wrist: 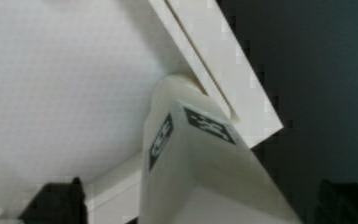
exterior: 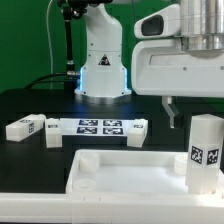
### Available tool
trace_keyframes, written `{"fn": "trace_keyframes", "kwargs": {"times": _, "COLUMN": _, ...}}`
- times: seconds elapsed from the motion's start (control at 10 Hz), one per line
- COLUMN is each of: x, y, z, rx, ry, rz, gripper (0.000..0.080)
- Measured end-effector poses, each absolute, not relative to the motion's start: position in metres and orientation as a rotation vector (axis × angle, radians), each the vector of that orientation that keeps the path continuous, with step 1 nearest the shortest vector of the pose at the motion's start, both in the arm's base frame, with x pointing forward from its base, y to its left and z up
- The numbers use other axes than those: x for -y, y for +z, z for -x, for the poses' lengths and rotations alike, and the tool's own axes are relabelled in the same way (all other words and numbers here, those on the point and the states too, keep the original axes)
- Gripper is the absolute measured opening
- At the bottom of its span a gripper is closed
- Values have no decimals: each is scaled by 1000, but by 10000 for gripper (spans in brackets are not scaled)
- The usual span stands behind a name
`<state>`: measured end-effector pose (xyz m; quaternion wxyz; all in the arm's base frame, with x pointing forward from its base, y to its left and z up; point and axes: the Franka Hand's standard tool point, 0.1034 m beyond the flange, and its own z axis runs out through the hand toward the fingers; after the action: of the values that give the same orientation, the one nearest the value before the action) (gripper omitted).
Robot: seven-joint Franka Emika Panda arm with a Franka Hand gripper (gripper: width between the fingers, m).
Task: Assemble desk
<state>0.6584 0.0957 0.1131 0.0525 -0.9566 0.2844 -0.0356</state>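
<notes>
Gripper is seen wide open in the wrist view. The fingertips are stood off on either side of the upright leg, a gap is visible on both sides, and nothing is gripped. In the exterior view it is hung just above that leg.

Desk panel is laid on the black tabletop with its raised rim upward. It is judged to be underside-up so that legs can be fitted from above. The upright leg is stood inside the rim, in the corner at the exterior view's right, with a tag shown on its side. That corner is judged to be its mounting spot; whether it is fully seated cannot be told.

As a container, the panel is used like a shallow tray: one leg within the rim, and the rest of the visible interior bare.

Outside the panel, a loose leg is laid flat on the tabletop at the exterior view's left. A second loose leg is laid just beside the end of the marker board. Both are judged to be staged for the remaining corners. Only tags are carried by the marker board.
</notes>
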Motion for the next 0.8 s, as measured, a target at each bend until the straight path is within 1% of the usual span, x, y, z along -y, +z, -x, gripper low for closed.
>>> {"fn": "trace_keyframes", "kwargs": {"times": 0.3, "x": -96, "y": 113, "z": -658, "rx": -389, "ry": -144, "rz": 3058, "gripper": 649}}
{"fn": "trace_keyframes", "kwargs": {"times": 0.5, "x": -98, "y": 114, "z": -658, "rx": -166, "ry": -154, "rz": 3094, "gripper": 649}}
{"fn": "trace_keyframes", "kwargs": {"times": 0.8, "x": -98, "y": 115, "z": -659, "rx": 292, "ry": -166, "rz": 3113, "gripper": 649}}
